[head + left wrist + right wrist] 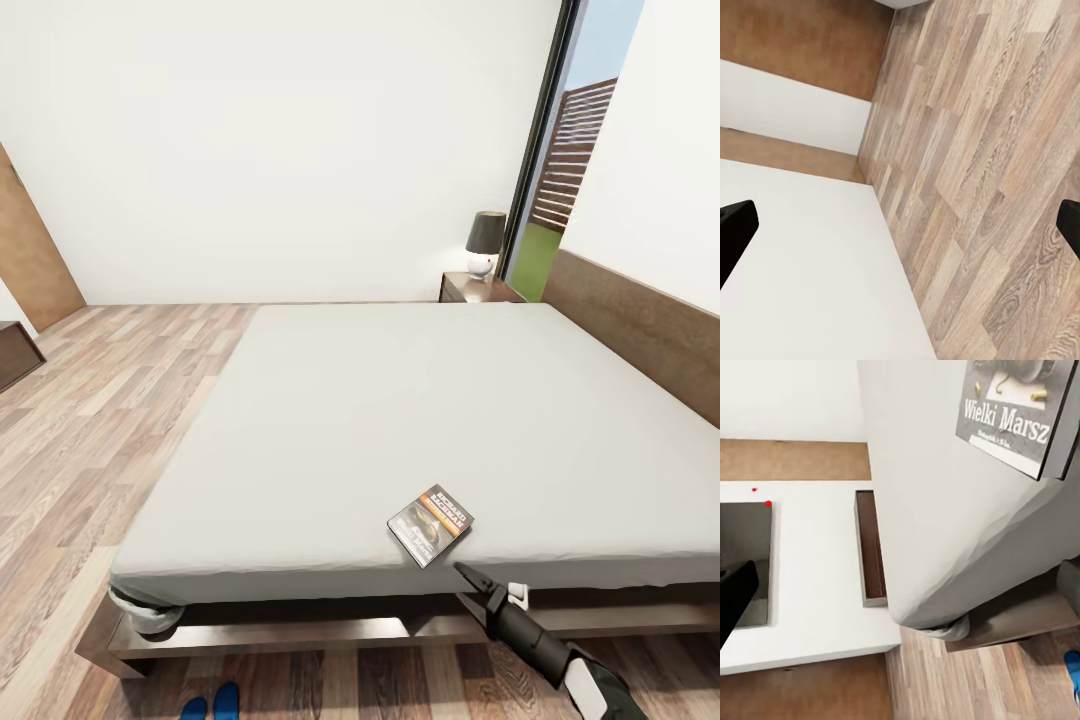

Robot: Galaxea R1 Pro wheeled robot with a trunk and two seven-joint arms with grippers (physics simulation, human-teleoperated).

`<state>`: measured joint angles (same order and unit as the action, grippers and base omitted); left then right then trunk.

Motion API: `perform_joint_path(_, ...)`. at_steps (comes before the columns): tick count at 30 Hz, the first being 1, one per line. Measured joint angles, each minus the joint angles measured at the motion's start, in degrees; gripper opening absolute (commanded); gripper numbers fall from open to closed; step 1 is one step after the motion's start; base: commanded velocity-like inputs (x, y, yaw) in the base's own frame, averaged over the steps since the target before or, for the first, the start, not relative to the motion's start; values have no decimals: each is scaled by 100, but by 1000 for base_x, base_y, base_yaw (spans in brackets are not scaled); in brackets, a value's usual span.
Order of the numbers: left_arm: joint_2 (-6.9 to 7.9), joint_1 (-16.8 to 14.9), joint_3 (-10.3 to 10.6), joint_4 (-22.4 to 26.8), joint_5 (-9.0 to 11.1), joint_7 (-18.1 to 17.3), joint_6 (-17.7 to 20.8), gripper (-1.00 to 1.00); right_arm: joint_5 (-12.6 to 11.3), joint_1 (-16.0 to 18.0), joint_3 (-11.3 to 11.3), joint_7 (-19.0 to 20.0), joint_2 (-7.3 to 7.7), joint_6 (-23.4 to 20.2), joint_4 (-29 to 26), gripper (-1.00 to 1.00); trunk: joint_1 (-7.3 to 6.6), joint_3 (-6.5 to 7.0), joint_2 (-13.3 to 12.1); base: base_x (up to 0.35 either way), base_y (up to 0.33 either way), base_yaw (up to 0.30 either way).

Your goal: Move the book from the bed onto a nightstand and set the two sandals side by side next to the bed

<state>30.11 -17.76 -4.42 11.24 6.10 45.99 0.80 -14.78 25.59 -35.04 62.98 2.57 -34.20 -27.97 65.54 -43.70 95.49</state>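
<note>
The sandals (pixel 212 703), two blue toes at the lower left edge of the head view, sit together on the plank floor (pixel 90 440) just off the near side of the bed (pixel 400 430); we judge them not yet set. Centre-right, the book (pixel 430 524) lies flat near the mattress's front edge, within easy reach. Just below it, lower right, our right gripper (pixel 478 585) points up toward the book, not touching; we cannot tell whether its claw is spread. Upper right, a nightstand (pixel 478 289) with a lamp (pixel 485 243) stands by the headboard, the likely destination. In the left wrist view, black fingertips (pixel 735 232) sit wide apart, holding nothing.
</note>
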Motion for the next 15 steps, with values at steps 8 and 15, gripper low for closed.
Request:
perform_joint_path(8,1,0,2,0,0,1,-1,100,-1,3,14,-27,-79,11,0,100,0,0,0,0,0,0)
perform_joint_path(15,1,0,2,0,0,-3,-1,100,4,19,23,-134,-122,18,0,100,0,0,0,0,0,0)
